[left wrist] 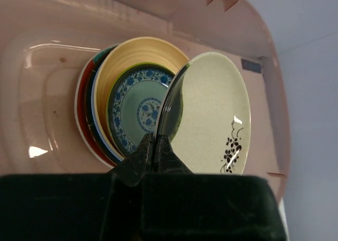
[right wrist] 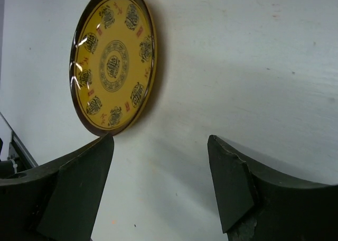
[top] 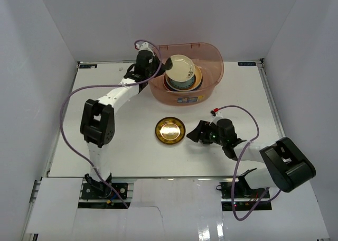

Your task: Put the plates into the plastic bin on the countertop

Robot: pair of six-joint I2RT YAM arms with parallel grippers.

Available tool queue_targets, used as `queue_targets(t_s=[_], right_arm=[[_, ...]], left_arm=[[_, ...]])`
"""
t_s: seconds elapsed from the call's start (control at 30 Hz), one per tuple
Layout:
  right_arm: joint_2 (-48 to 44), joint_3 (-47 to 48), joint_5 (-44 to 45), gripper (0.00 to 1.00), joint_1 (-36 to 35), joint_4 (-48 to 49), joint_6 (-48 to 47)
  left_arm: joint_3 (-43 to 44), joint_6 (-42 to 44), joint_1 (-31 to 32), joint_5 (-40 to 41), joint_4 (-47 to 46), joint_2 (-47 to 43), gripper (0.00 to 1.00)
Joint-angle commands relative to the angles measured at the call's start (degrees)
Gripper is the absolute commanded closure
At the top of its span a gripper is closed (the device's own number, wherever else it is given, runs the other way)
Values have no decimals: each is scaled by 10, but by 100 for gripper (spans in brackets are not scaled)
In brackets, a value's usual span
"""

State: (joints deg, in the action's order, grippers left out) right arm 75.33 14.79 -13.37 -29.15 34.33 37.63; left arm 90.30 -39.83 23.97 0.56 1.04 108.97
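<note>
My left gripper (left wrist: 157, 146) pinches the cream plate (left wrist: 216, 114) by its rim over the plastic bin (left wrist: 47, 82). My right gripper (right wrist: 158, 161) gapes wide near the gold plate (right wrist: 113, 61) on the countertop (right wrist: 253, 66). It looks stiff, glossy and likely slick, so I'd take its rim.

We see bright, even light from overhead on the white countertop (top: 132, 151), with only soft, pale shadows. Small glints of glare sit on the gold plate (top: 170, 130), the cream plate (left wrist: 211, 114) and the bin (left wrist: 42, 93). The left wrist view's near foreground falls almost black; the right wrist view stays sharp, with a faint shadow beside the gold plate.
</note>
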Motion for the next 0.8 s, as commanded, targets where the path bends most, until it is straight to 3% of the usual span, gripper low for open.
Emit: queue_targets(t_s=[0.0,0.03,0.1,0.13,0.17,0.2,0.3,0.43,0.53,0.57,0.67,0.77], right_arm=[[47,16,-3,22,-18,71,28],[69,18,-3,22,-23,80,34],[91,35,1,22,-38,87,44],[111,41,3,22,-45,90,47],[122,48,4,22,-49,99,54],[139,50,5,22,-51,105,59],[175,65,7,25,-57,120,79],[214,83,18,39,-59,137,102],[234,86,19,65,-60,162,126],[234,82,15,81,-60,172,131],[188,59,-11,92,-61,188,130],[121,39,-28,92,-63,134,90]], left_arm=[[100,29,7,-35,41,48,100],[142,36,8,-38,55,83,100],[177,41,9,-45,67,114,86],[193,47,9,-46,82,137,75],[220,49,9,-46,90,145,53],[230,53,10,-48,97,150,41],[227,71,9,-50,104,129,15],[180,98,9,-52,105,43,6],[76,101,9,-64,93,-76,3],[37,102,10,-67,86,-114,3],[-175,124,9,-65,61,-320,2],[-287,146,9,-24,85,-441,2]])
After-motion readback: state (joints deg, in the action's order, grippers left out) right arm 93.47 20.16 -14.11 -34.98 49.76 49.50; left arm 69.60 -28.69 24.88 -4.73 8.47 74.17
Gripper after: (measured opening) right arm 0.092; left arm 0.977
